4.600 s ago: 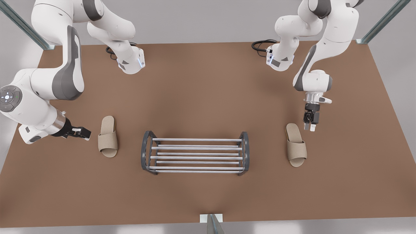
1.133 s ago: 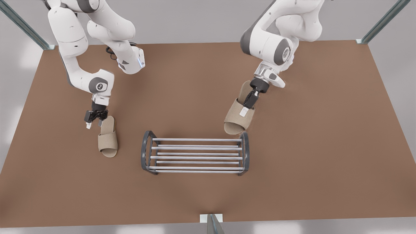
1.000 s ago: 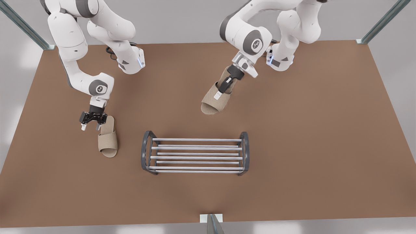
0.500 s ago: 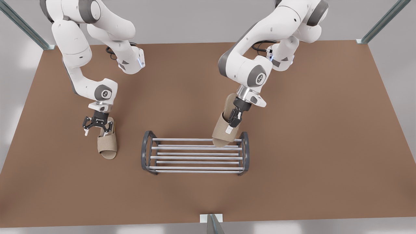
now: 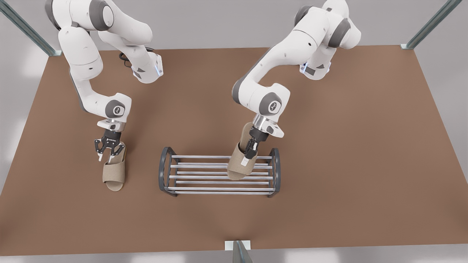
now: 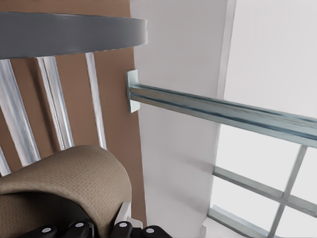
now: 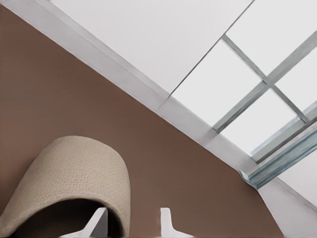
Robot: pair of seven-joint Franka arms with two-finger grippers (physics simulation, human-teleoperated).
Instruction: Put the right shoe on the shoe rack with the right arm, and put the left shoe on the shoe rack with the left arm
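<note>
Left shoe (image 5: pixel 237 168), in left pincer (image 5: pixel 249 153), now over shoe rack (image 5: pixel 204 189); wide right pincer (image 5: pixel 105 156) lowered onto right shoe (image 5: pixel 113 176).

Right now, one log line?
left arm jaws shut on beige slipper over grey-framed silver-bar rack | right arm jaws open at second beige slipper on table

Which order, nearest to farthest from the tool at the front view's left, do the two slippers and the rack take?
From the right tool:
1. near slipper, next to it.
2. rack, mid-table.
3. held slipper, over the rack in the left tool.
</note>
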